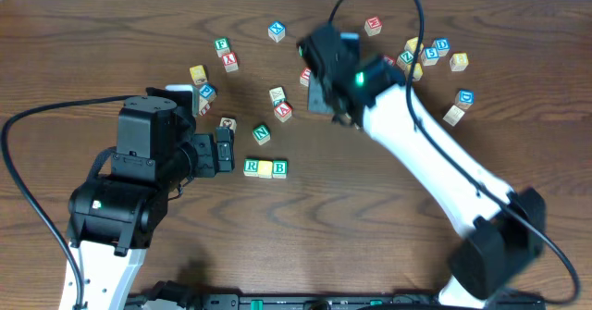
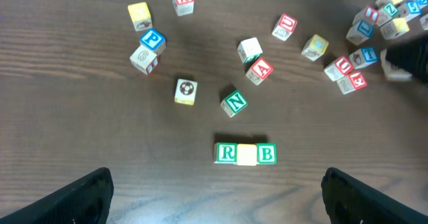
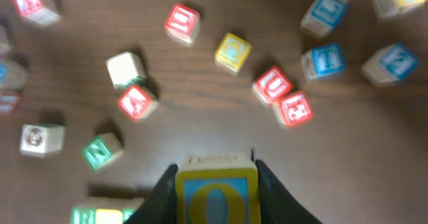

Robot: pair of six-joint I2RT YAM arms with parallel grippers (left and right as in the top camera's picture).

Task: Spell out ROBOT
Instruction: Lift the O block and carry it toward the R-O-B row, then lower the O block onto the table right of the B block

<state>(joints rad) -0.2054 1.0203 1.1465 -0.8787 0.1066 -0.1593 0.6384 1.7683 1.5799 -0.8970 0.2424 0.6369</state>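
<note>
Wooden letter cubes for ROBOT are partly set out on the dark wood-grain table [image 1: 92, 32]. A green-bordered R cube [image 2: 227, 153], a plain yellow-faced cube [image 2: 247, 154] and a green-bordered B cube [image 2: 266, 154] touch side to side in a short row near the table's middle.

The left gripper [image 1: 225, 151] hovers just left of that row. Its black fingers [image 2: 87, 197] are spread fully apart, holding and touching nothing.

The right gripper [image 3: 216, 187] is raised over the scattered cubes behind the row. Its jaws are clamped on the two sides of a blue-faced cube printed with a yellow O [image 3: 216, 200], which is lifted clear of the table.

The blue-bordered T cube [image 3: 326, 59] lies loose among the far right cluster, just beside two red-lettered cubes [image 3: 281, 97].

A green-bordered N cube [image 2: 235, 102] sits tilted just behind the row, apart from it. A red-bordered A cube [image 2: 261, 69] is beyond that, touching a plain pale cube [image 2: 249, 49].
</note>
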